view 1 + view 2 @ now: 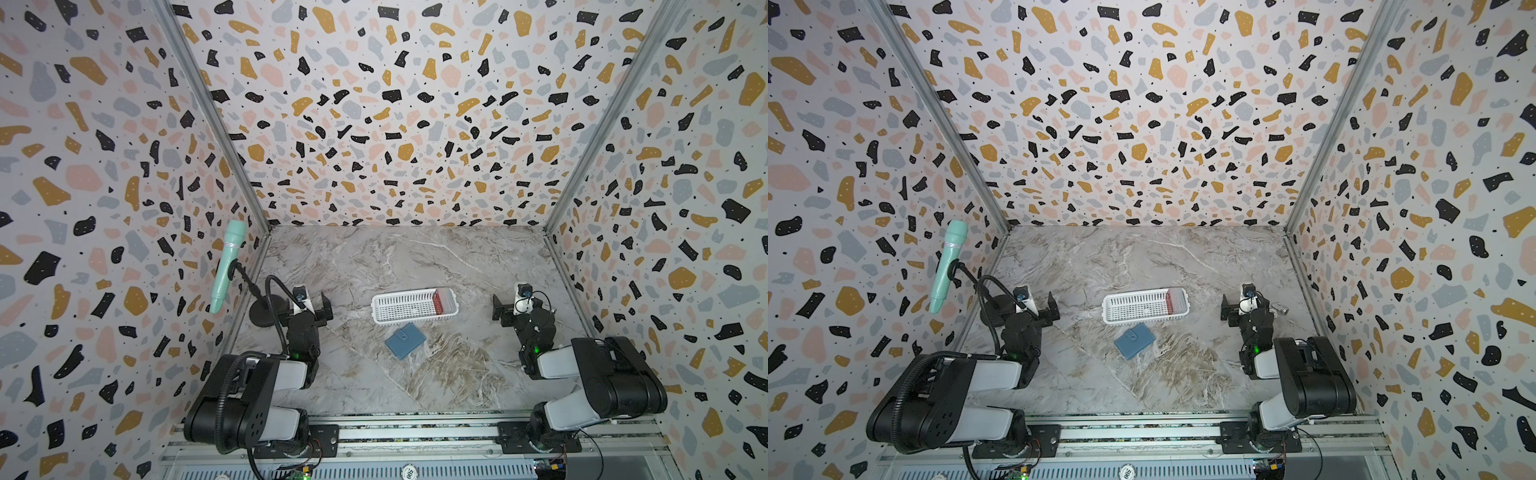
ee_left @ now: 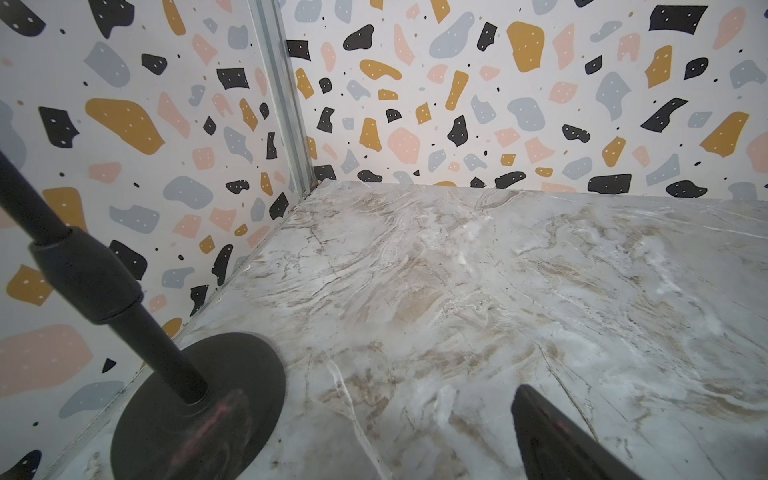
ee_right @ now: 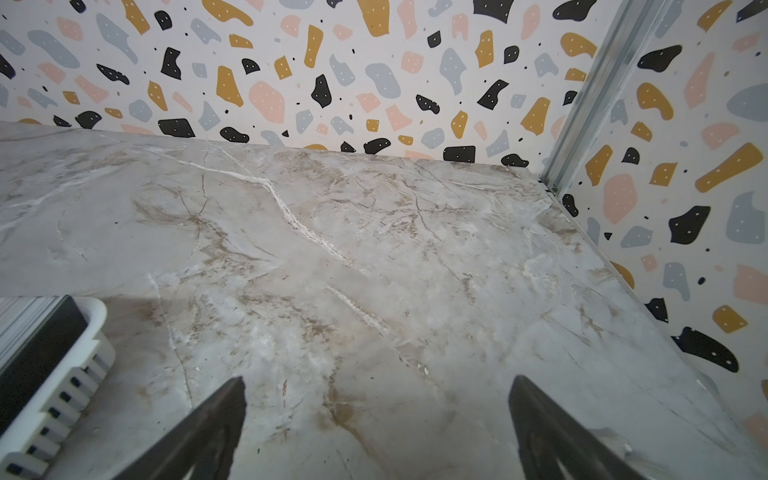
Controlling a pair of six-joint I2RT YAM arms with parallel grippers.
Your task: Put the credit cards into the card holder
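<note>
The left gripper (image 1: pixel 308 311) and right gripper (image 1: pixel 520 309) gape empty. Between their jaws lie a blue card holder (image 1: pixel 405 340) and red credit cards (image 1: pixel 438 302) in a white basket (image 1: pixel 388 308).

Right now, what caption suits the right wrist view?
Open right tool poised above marble table, white basket close by.

Both top views: mounted high over the desk's (image 1: pixel 415 257) near edge, tilted down toward the far wall (image 1: pixel 395 124), well back. You get the whole desk in each, nearly identical.

Left wrist: low and close to the surface, facing the desk's far left corner, black stand base (image 2: pixel 249 374) just beside the lens.

Right wrist: equally low, facing the far right corner.

Overlap: the white basket (image 1: pixel 399 307) shows in both top views and the right wrist view. The stand base shows in both top views and the left wrist view. You see the card holder (image 1: pixel 405 340) in the top views only.
</note>
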